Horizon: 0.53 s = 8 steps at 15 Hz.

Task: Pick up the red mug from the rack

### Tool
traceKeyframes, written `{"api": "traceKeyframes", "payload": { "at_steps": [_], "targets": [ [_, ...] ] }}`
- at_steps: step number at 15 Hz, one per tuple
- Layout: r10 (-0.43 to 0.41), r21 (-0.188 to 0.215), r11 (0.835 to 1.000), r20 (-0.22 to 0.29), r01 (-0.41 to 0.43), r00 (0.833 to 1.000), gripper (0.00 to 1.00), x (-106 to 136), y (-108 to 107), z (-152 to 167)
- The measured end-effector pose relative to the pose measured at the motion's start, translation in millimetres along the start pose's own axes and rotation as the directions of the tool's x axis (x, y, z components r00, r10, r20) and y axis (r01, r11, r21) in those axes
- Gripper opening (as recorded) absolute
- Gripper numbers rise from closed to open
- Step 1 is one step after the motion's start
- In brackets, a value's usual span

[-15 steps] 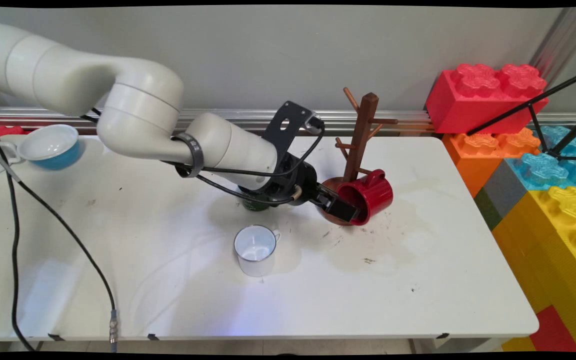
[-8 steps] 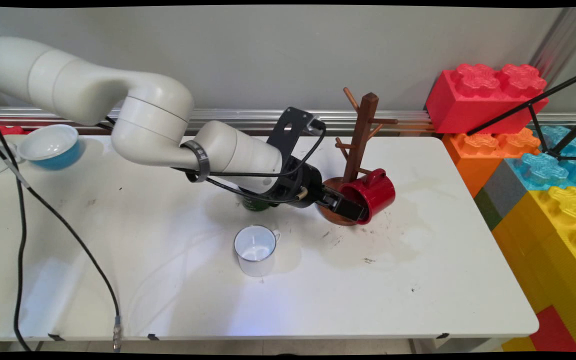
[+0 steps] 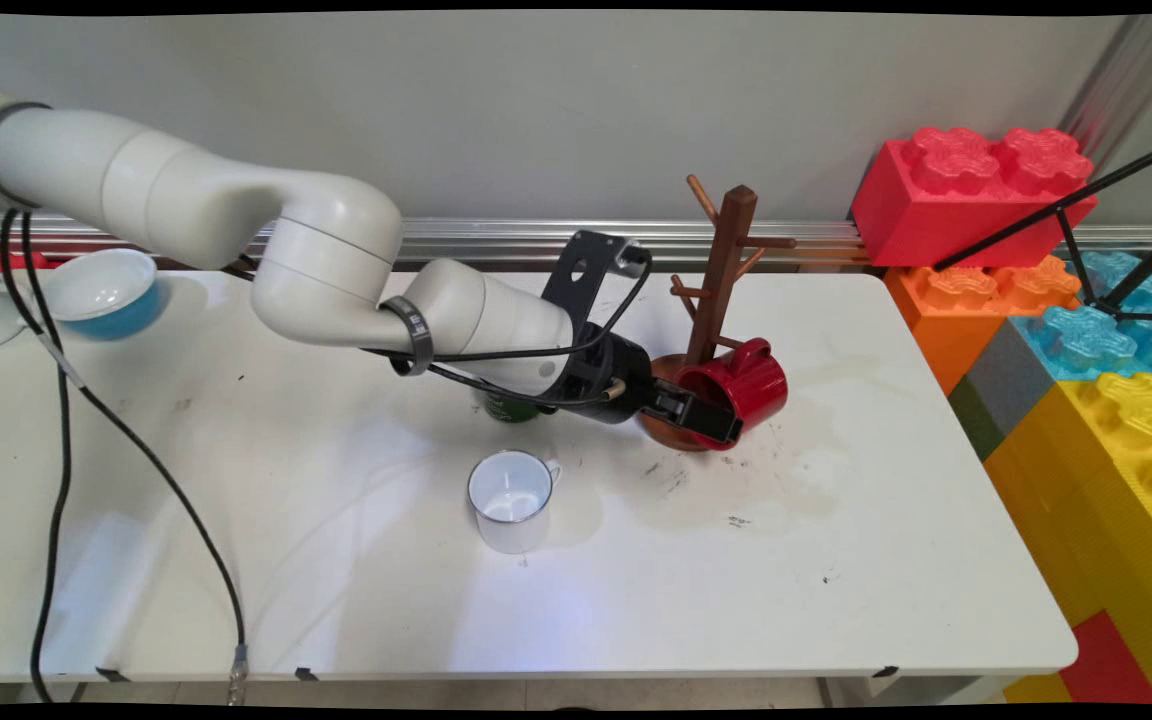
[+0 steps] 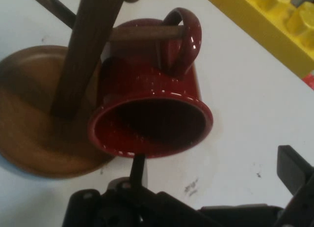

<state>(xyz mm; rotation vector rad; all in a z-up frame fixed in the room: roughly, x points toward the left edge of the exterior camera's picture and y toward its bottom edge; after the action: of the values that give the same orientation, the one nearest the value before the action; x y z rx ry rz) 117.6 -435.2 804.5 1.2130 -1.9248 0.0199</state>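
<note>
— How is the gripper [image 3: 711, 425] set?
— Its fingers are spread apart, just below the red mug's [image 4: 149, 106] rim.
— And the mug?
— It is hung by its handle on a low peg of the wooden mug tree [image 3: 721, 270]; contact with the base seems likely.

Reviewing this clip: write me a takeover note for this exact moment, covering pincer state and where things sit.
Pincer: open, low over the table, at the mouth of the red mug. One finger lies by the rim's lower edge, the other is well clear to the side.
Red mug: on its side with its mouth toward the hand, and its handle hooked over a low peg of the wooden mug tree, just above the tree's round base.
Elsewhere: the white mug stands upright in front of the arm, and the blue bowl is at the far left.
</note>
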Motion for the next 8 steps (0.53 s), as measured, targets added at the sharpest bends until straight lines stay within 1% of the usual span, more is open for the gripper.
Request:
{"api": "traceKeyframes", "payload": {
  "at_steps": [4, 8],
  "targets": [
    [-0.055, -0.013, 0.998, -0.014, 0.055, 0.998, 1.00, -3, 0, 9],
    [-0.104, -0.011, 0.995, -0.040, 0.104, 0.994, 1.00, -2, 2, 14]
  ]
}}
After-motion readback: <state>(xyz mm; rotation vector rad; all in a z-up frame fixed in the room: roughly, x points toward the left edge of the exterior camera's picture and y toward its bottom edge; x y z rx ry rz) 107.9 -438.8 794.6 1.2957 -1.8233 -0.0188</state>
